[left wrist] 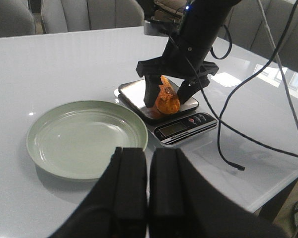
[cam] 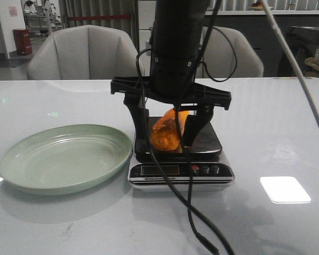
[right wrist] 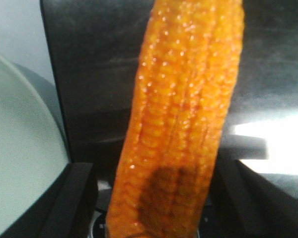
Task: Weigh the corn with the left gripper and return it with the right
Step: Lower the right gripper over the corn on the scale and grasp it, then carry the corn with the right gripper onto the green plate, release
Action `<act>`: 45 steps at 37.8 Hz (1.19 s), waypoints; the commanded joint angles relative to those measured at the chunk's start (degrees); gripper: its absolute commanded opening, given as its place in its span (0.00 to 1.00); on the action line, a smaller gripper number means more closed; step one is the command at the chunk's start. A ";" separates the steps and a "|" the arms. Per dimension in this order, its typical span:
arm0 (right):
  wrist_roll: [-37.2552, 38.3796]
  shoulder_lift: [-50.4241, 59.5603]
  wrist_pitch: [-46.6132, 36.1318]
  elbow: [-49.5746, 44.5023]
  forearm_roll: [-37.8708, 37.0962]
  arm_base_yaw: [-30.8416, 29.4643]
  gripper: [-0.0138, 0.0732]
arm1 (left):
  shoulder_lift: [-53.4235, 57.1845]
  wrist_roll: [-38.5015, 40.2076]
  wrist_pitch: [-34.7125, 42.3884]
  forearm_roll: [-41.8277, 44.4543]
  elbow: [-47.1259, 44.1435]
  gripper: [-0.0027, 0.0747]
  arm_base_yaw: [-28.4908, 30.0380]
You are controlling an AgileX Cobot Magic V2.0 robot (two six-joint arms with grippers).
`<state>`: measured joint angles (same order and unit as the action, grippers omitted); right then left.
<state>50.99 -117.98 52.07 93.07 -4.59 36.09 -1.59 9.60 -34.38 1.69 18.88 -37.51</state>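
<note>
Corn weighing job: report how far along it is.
Not done yet: the corn is on the scale, and the left hand is shut, empty and clear of it. In hand: the right hand straddles the corn; grip unclear. Left: moving it to the empty green plate.

No text can be read anywhere. The scale (cam: 181,171) has a display window (cam: 160,170) on its front panel, but it shows no legible digits, and a faint line of print beneath it is too small to make out. The buttons (cam: 205,169) beside it carry no readable marks.
</note>
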 commanded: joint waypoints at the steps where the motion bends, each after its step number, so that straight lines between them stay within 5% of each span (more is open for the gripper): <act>1: 0.20 3.14 -2.24 2.07 -0.06 -0.14 0.62 | -0.64 0.03 4.41 0.03 1.54 0.18 -0.04; 4: -0.84 3.25 -2.35 3.98 0.49 0.38 0.42 | -0.64 0.03 4.41 0.03 1.54 0.18 -0.04; 7: -3.89 3.25 -2.57 6.31 1.69 1.67 0.34 | -0.64 0.03 4.41 0.03 1.54 0.18 -0.04; 23: -13.60 -0.78 -9.81 8.11 8.71 11.01 0.34 | -0.64 0.03 4.41 0.03 1.54 0.18 -0.04; 26: -13.60 -2.41 -10.92 8.80 8.79 12.27 0.43 | -0.64 0.03 4.41 0.03 1.54 0.18 -0.04; 33: -13.60 -4.83 -10.55 12.71 8.67 13.01 0.84 | -0.64 0.03 4.41 0.03 1.54 0.18 -0.04; 45: -17.30 0.86 -3.58 15.48 6.02 9.26 0.85 | -0.64 0.03 4.41 0.03 1.54 0.18 -0.04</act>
<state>36.34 -123.82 47.13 106.43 2.75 47.13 -1.59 9.60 -34.46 1.69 18.88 -37.51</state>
